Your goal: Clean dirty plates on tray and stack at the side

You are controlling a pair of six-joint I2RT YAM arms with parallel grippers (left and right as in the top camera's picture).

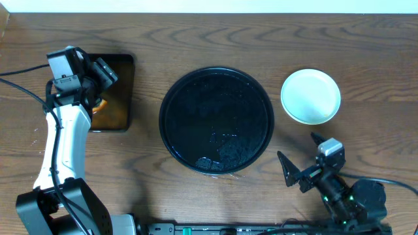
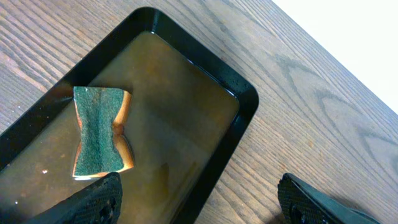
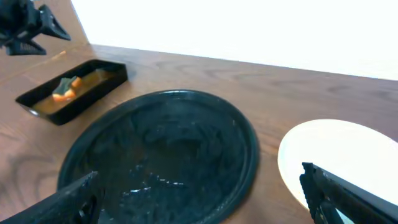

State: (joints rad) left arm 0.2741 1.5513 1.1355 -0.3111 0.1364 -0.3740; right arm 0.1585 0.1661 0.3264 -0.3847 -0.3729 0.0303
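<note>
The round black tray lies mid-table, wet, with no plates on it; it also fills the right wrist view. A pale plate sits on the wood to its right, looking clean; I cannot tell whether others lie under it. My right gripper hovers open near the tray's front right edge, holding nothing. My left gripper stands open above the rectangular tray, one finger over the brown liquid, the other over the table.
A green and orange sponge lies in the brown liquid of the rectangular tray at the left. Cables run along the table's left and front right edges.
</note>
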